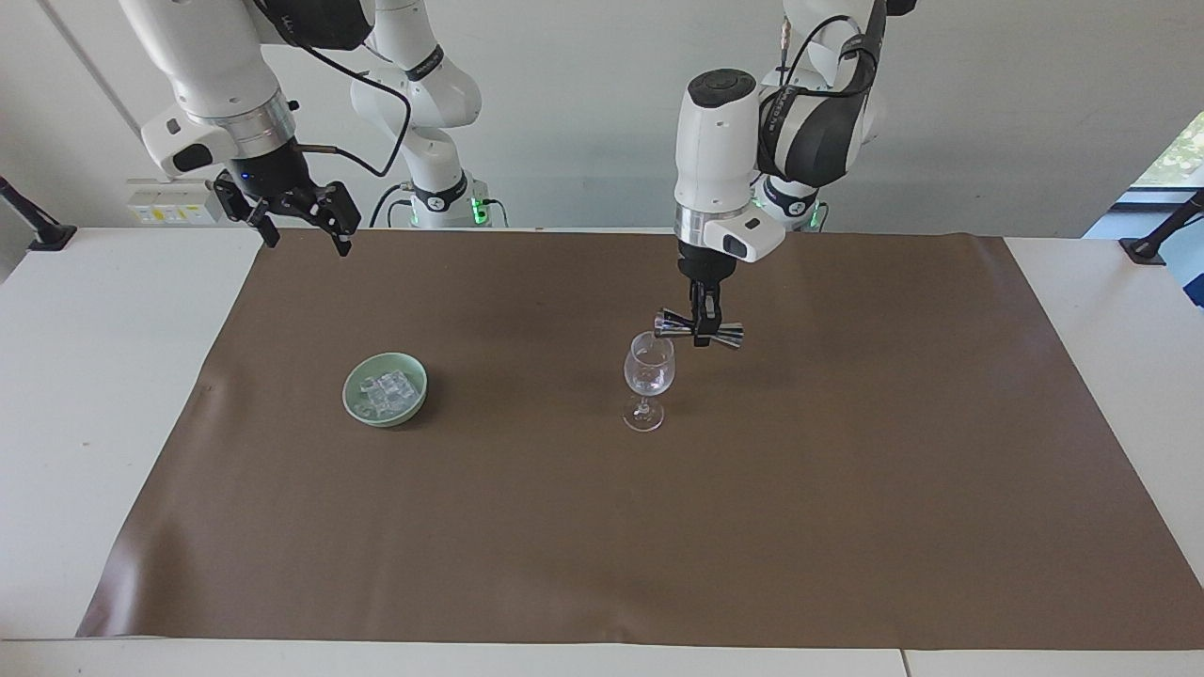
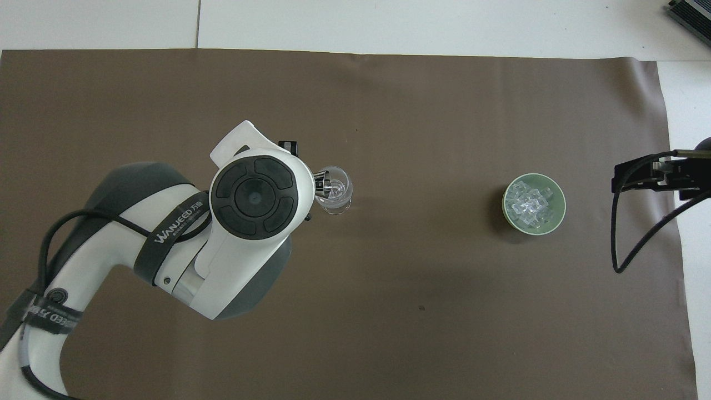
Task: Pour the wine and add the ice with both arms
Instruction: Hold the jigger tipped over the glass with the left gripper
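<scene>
I judge the pouring step to be in hand: my left tool (image 1: 701, 329) is clenched on the waist of a metal jigger (image 1: 699, 329), which lies nearly level on its side with one mouth at the rim of the wine glass (image 1: 648, 379). The overhead view shows that mouth over the glass's opening. I cannot tell whether any liquid runs or how much sits in the bowl of the glass; it looks clear. The glass stands upright on the brown mat (image 1: 847, 489) that covers the table (image 1: 75, 395), about mid-table and a little toward the left arm's end. The left arm comes down almost plumb over the spot, its last link vertical and wrist ring just above the tool, so the fingers point straight down at the jigger. My right tool (image 1: 299, 214) is released, jaws apart, and it waits raised over the mat's edge at the right arm's end, holding nothing. The ice (image 1: 387, 393) lies heaped in the green bowl (image 1: 354, 400), which rests on the mat toward the right arm's end, well apart from the glass and about as far from the robots as the glass is. For the next move I reckon I must right the jigger and carry it clear of the rim without knocking the stem, since the glass would tip easily. Then the right tool has to drop into the bowl and pinch one cube; those cubes look slick and small, so I expect to need a careful, centred close.
</scene>
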You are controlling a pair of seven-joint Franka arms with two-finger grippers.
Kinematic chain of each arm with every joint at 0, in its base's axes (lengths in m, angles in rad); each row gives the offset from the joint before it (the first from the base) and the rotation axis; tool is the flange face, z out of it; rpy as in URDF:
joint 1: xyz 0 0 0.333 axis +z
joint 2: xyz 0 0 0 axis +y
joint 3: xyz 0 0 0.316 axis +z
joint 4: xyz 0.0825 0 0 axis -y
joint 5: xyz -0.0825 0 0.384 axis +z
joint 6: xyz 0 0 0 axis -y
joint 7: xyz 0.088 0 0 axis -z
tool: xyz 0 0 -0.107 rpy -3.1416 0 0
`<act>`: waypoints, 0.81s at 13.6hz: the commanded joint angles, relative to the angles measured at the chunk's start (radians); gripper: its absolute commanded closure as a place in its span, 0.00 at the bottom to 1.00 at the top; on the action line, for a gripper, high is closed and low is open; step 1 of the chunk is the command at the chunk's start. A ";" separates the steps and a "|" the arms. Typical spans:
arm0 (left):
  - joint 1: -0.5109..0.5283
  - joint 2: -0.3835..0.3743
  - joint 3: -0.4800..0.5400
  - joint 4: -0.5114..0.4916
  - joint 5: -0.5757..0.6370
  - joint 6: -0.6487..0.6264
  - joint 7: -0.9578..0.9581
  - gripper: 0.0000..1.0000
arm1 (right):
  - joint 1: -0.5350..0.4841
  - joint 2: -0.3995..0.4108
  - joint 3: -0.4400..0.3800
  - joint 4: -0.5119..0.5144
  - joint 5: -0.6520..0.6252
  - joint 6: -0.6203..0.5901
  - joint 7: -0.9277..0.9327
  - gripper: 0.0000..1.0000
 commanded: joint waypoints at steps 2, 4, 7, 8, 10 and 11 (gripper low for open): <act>-0.026 0.032 0.016 0.062 0.043 -0.041 -0.025 1.00 | -0.014 -0.005 0.006 0.001 0.019 -0.004 0.004 0.00; -0.026 0.032 0.016 0.063 0.063 -0.041 -0.025 1.00 | -0.014 -0.005 0.006 0.001 0.019 -0.004 0.004 0.00; -0.028 0.032 0.016 0.063 0.071 -0.047 -0.025 1.00 | -0.014 -0.005 0.006 0.001 0.019 -0.004 0.004 0.00; -0.028 0.032 0.016 0.063 0.085 -0.049 -0.025 1.00 | -0.012 -0.005 0.006 0.001 0.019 -0.004 0.004 0.00; -0.037 0.031 0.016 0.063 0.101 -0.063 -0.024 1.00 | -0.014 -0.005 0.006 0.001 0.019 -0.004 0.002 0.00; -0.041 0.031 0.016 0.063 0.103 -0.064 -0.025 1.00 | -0.014 -0.005 0.006 0.001 0.019 -0.004 0.004 0.00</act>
